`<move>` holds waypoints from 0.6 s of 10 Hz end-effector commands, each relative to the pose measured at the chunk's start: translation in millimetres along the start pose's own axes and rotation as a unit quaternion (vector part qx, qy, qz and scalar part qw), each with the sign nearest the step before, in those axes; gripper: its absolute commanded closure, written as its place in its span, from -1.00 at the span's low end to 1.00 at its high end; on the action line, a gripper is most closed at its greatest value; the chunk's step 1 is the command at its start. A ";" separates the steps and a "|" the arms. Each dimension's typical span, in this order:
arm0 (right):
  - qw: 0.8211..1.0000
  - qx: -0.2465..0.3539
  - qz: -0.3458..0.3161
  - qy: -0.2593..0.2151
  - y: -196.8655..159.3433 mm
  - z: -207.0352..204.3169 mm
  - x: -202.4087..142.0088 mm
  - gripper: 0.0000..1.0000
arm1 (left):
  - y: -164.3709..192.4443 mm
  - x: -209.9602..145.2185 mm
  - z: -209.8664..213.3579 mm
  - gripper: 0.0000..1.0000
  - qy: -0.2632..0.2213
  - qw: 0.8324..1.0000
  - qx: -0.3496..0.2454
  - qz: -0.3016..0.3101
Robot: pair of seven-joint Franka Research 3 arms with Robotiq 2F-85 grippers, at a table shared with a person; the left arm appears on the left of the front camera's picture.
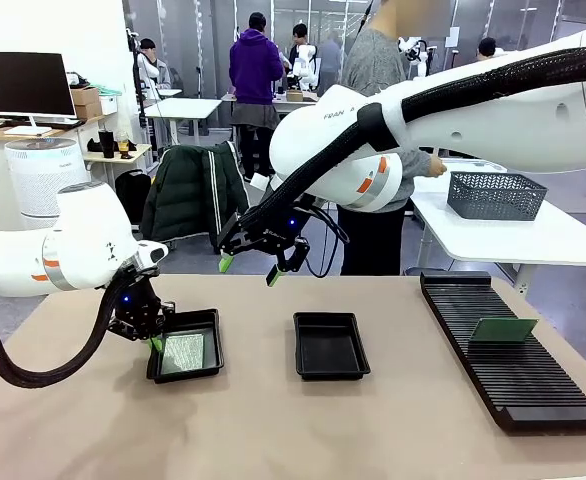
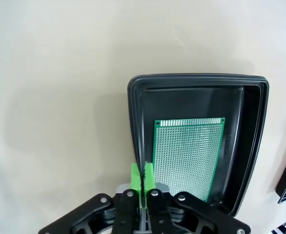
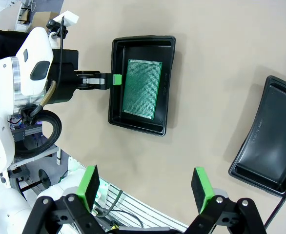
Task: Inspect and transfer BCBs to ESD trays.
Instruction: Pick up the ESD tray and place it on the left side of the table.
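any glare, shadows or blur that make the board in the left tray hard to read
Front view: the BCB in the left tray looks pale with sheen, holes unresolved. Left wrist view: hole grid crisp, soft shadow on the table beside the tray. Right wrist view: BCB sharp, no glare.

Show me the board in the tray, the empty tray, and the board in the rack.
Circuit board in tray point(image 2: 188, 158): left wrist view, face centre.
Empty ESD tray point(image 1: 330, 347): front view, bare floor.
Circuit board in rack point(image 1: 504, 330): front view, face centre.
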State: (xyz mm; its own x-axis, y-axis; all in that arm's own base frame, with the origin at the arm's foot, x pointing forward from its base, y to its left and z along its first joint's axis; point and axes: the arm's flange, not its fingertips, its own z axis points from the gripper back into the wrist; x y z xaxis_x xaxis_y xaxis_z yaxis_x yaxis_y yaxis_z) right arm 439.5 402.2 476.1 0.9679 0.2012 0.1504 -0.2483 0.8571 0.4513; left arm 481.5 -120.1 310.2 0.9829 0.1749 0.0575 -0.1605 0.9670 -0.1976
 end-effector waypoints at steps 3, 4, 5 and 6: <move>1.000 -0.002 -0.003 0.000 -0.3 -0.4 -0.7 -1.00 | 8.6 3.5 1.8 1.00 -0.007 1.000 0.010 -0.006; 1.000 -0.002 -0.003 0.000 -0.3 -0.4 -0.7 -1.00 | 14.6 4.0 4.4 1.00 0.001 1.000 0.003 -0.019; 1.000 -0.002 -0.003 0.000 -0.3 -0.4 -0.7 -1.00 | 20.7 3.8 8.7 1.00 0.006 1.000 -0.002 -0.030; 1.000 -0.002 -0.003 0.000 -0.3 -0.4 -0.7 -1.00 | 26.6 3.9 12.2 1.00 0.010 0.999 -0.004 -0.042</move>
State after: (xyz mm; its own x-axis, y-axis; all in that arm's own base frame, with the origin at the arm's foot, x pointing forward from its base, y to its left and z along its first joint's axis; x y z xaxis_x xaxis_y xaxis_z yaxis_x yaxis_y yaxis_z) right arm 439.5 402.2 476.1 0.9679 0.2012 0.1504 -0.2483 0.8571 0.4513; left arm 483.8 -104.1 313.1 0.9899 0.1265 0.0634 -0.1122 0.9747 -0.1932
